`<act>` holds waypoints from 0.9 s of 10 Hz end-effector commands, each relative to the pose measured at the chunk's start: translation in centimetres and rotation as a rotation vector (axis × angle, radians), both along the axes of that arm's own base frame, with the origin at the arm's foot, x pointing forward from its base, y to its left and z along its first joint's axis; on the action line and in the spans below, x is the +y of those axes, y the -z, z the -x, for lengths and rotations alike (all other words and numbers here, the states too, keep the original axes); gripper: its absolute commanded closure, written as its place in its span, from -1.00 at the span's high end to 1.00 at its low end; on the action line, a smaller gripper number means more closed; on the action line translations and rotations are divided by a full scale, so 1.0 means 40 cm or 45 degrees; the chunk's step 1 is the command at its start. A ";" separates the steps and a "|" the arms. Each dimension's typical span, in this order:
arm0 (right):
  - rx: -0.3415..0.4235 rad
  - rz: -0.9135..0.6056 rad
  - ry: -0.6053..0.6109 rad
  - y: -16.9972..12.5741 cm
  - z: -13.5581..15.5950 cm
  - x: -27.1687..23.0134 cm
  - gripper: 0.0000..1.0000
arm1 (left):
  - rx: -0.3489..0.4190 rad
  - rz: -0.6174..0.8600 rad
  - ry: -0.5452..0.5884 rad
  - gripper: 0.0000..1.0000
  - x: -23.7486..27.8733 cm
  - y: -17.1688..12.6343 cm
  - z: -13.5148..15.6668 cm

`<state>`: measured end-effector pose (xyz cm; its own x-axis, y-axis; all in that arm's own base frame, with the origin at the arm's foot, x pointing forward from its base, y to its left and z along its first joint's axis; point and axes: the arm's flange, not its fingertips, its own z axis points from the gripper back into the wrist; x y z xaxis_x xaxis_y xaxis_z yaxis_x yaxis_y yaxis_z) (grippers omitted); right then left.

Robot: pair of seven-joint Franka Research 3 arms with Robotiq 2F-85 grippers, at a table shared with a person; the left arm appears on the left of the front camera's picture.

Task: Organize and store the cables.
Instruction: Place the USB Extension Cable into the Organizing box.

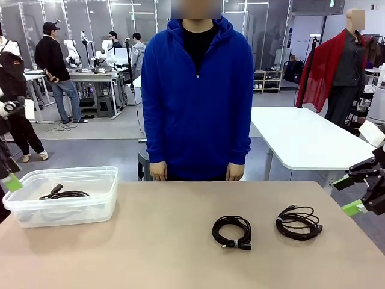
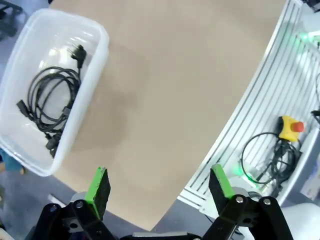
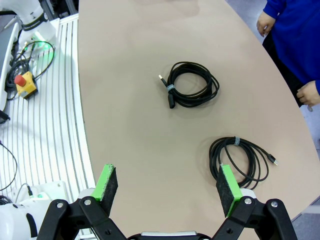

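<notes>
Middle cable (image 1: 231, 232) and right cable (image 1: 298, 222) lie coiled, loose on the near table (image 1: 150, 253), 3rd cable (image 1: 65, 194) sits in the bin (image 1: 36, 212) at left; left gripper (image 2: 159, 185) and right gripper (image 3: 167, 187) hang spread, empty; pinching just 1 strand may unwind a coil mid-carry.

The table (image 1: 150, 259) has bare room along the near edge and between the clear box (image 1: 36, 214) on the left and the middle cable coil (image 1: 232, 231), while the right cable coil (image 1: 298, 222) lies near that one and a person (image 1: 197, 102) stands at the far edge.
</notes>
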<state>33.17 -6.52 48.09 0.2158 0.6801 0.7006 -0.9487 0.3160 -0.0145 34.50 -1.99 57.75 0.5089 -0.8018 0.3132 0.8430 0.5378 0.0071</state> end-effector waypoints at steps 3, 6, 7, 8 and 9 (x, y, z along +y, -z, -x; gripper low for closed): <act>0.001 -0.018 0.001 0.001 0.002 0.002 1.00 | -0.084 0.110 -0.081 1.00 0.121 -0.081 0.038; 0.001 -0.018 0.001 0.001 0.002 0.002 1.00 | -0.147 0.131 -0.060 1.00 0.173 -0.114 0.059; 0.001 -0.018 0.001 0.001 0.002 0.002 1.00 | -0.149 0.116 -0.055 1.00 0.167 -0.115 0.070; 0.001 -0.018 0.001 0.001 0.002 0.002 1.00 | -0.162 0.095 -0.039 1.00 0.154 -0.108 0.071; 0.001 -0.018 0.001 0.001 0.002 0.002 1.00 | -0.205 0.076 -0.046 1.00 0.138 -0.109 0.084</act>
